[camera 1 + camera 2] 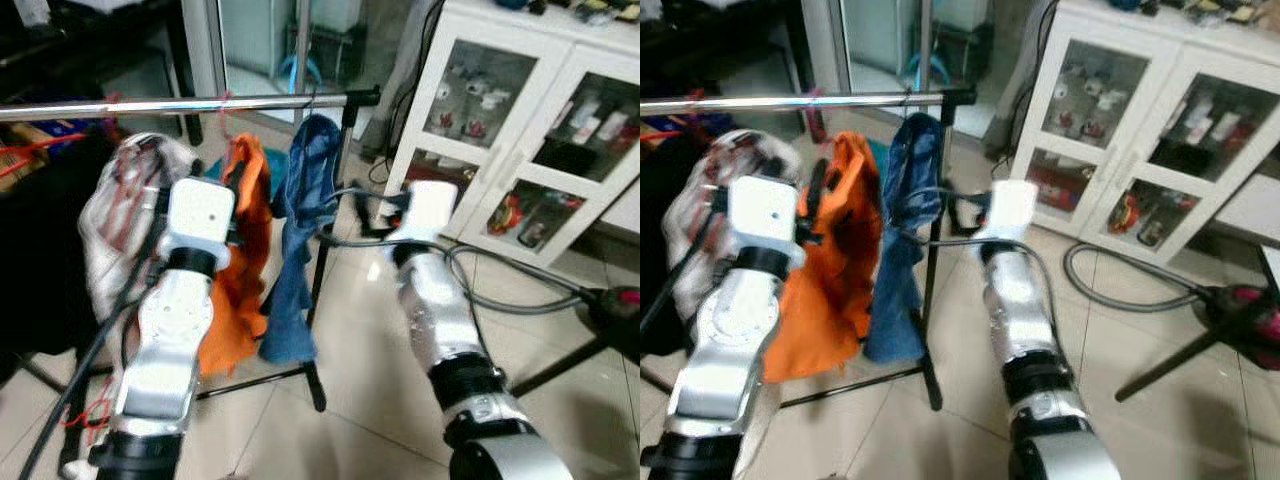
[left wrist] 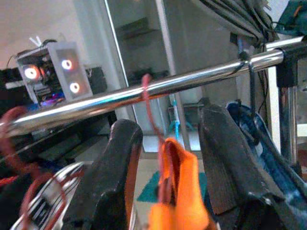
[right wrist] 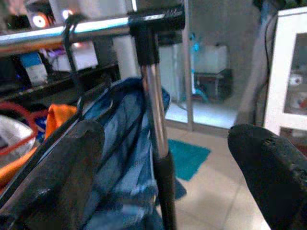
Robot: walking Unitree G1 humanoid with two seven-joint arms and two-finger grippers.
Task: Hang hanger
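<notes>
— Two hooks are seen over the chrome rail (image 1: 150,105): the red hanger (image 2: 146,91) under the orange garment (image 1: 240,260), and a black hanger (image 3: 72,43) under the blue garment (image 1: 300,240).

— Hanging appears done. The left gripper (image 2: 165,182) is spread around the orange cloth, unclamped; the right gripper (image 3: 163,158) is wide open, nothing held. Withdrawal is judged left.

Rail (image 1: 180,104): polished chrome metal
Orange garment (image 1: 240,270): soft matt cloth
Blue garment (image 1: 300,240): denim-like cloth
Floor (image 1: 380,400): glossy tile

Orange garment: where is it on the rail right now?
The orange garment hangs from the chrome rail, left of the blue garment near the rail's right end, directly ahead of the left gripper.
</notes>
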